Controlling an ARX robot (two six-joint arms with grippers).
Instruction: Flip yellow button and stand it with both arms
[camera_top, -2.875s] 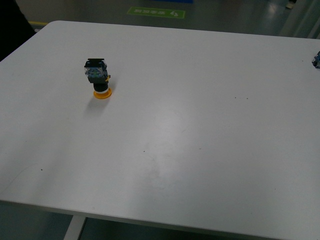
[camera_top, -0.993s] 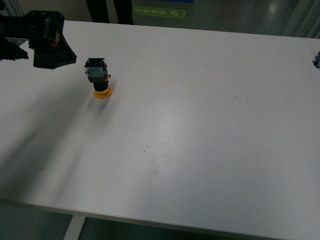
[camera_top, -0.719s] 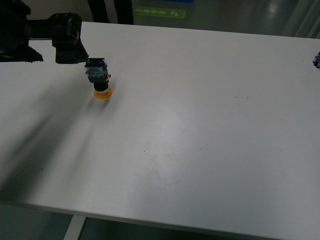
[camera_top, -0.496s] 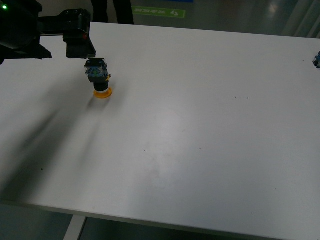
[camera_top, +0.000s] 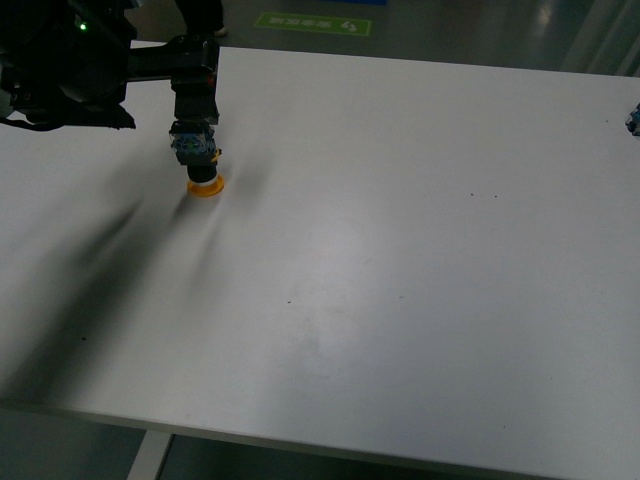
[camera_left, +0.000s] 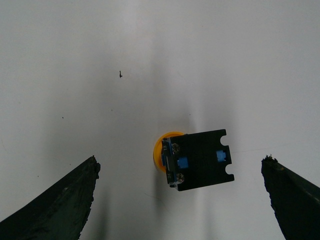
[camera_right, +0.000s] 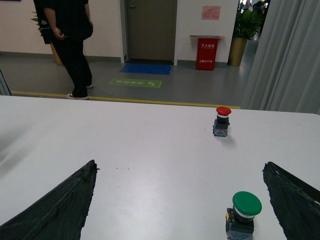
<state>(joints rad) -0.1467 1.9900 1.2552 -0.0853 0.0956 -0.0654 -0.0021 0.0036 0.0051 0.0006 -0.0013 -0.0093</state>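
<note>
The yellow button (camera_top: 201, 168) rests upside down on the white table (camera_top: 400, 250), far left, with its orange cap down and its black and blue-grey body up. My left gripper (camera_top: 195, 108) hangs open right above it, on an arm showing a green light. In the left wrist view the button (camera_left: 200, 160) lies between the spread fingers (camera_left: 55, 205), touching neither, but nearer the right-hand one. My right gripper (camera_right: 180, 166) is open and holds nothing. It does not show in the front view.
In the right wrist view a green button (camera_right: 245, 214) stands close by and a red button (camera_right: 222, 121) farther off on the table. A person (camera_right: 70, 40) stands beyond the table's far edge. A small blue object (camera_top: 633, 118) sits at the table's right edge.
The left arm came in from the left and moved right until its open gripper hung over the button. The button has not moved.
</note>
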